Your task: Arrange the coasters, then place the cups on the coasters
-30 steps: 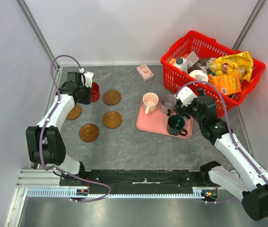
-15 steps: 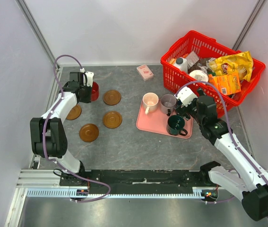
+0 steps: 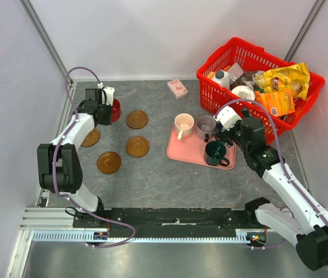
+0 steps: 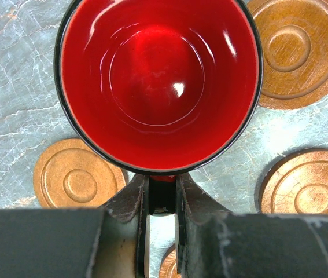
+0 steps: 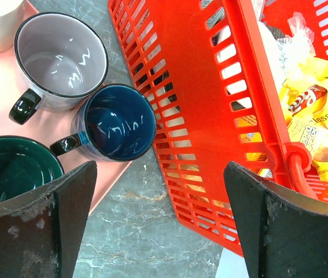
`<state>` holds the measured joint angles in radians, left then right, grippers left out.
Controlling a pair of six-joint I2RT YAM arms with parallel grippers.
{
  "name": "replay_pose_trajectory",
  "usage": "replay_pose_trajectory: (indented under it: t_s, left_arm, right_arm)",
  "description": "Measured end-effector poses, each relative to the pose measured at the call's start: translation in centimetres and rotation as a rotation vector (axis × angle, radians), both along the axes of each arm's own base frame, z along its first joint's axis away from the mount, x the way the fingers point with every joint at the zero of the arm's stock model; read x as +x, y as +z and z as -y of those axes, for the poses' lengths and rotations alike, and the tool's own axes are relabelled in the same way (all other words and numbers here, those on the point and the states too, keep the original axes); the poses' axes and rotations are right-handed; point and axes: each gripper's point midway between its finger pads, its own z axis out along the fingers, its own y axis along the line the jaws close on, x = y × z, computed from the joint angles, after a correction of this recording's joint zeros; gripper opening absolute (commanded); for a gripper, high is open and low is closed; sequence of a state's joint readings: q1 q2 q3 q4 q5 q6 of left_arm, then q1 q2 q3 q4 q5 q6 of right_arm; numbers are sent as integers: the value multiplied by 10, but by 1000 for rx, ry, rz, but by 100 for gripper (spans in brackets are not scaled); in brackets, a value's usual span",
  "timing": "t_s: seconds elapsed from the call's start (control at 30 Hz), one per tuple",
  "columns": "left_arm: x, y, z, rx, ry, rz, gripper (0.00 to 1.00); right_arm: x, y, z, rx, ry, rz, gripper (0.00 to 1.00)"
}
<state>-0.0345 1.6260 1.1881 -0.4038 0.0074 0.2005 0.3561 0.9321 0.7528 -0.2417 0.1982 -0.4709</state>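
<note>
Mug (image 4: 158,81), red, just beyond left pincer (image 4: 162,194), handle between its fingers

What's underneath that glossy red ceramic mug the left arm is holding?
Grey marbled tabletop and round brown coasters show around the red mug; whatever lies directly beneath is covered by it.

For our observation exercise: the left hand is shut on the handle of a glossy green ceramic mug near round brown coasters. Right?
No. The left wrist view shows the glossy ceramic mug is red, not green; the left hand is shut on its handle near round brown coasters.
</note>
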Motion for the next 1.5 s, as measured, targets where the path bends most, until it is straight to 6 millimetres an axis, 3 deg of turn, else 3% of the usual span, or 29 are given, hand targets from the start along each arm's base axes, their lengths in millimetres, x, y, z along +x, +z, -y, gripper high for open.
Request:
replay_pose_trajectory:
  t_s: [0.63, 1.0, 1.5]
  left_arm:
    - [0, -3, 0, -2, 1, 4, 2]
    - [-2, -19, 4, -27, 2, -34, 2]
    - [-2, -24, 6, -37, 0, -39, 2]
  right_arm:
    - [0, 0, 0, -1, 0, 0, 98]
    - [0, -2, 1, -3, -2, -4, 98]
    - [0, -3, 1, -4, -2, -6, 98]
